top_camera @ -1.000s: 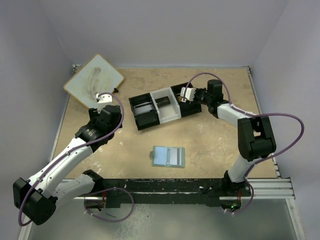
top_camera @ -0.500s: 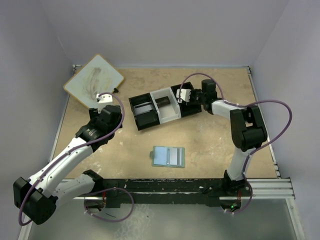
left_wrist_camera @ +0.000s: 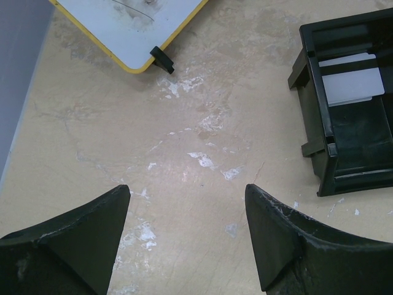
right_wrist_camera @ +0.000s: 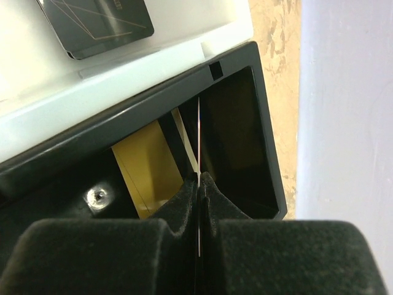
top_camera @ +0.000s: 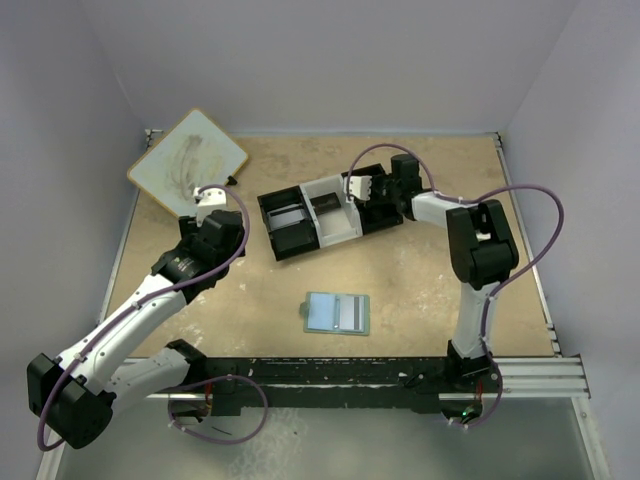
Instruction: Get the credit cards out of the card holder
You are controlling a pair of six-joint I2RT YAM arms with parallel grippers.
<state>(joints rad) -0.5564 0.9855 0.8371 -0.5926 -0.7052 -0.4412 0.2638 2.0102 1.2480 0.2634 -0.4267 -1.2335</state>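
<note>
Looking down from above, you had the card holder (top_camera: 337, 314) lying open and flat on the worktop (top_camera: 420, 280), near the arms' bases and well apart from the three-compartment tray (top_camera: 338, 225). At that size you could not tell whether its pale-blue pockets held anything. The right gripper (right_wrist_camera: 201, 178) hung over the tray's right-hand black compartment with its jaws pressed together on a thin card (right_wrist_camera: 199, 135). You saw that card only edge-on, as a fine line, so its face and colour were hidden. Just beside the jaws an orange-gold card (right_wrist_camera: 144, 169) sat in the black part of the tray, half covered by the gripper and the wall, and you could not tell whether it lay flat or leaned. A dark card (right_wrist_camera: 98, 18) lay in the white middle compartment, cut off by the frame's top edge. The left gripper (left_wrist_camera: 187, 190) hovered over bare worktop with its jaws spread wide and nothing between them, only their tips in view. A pale card (left_wrist_camera: 350, 80) lay in the left black compartment, itself cut off at the right of the left wrist view. A yellow-rimmed white board (left_wrist_camera: 123, 24) was cropped at the top of that view.
</note>
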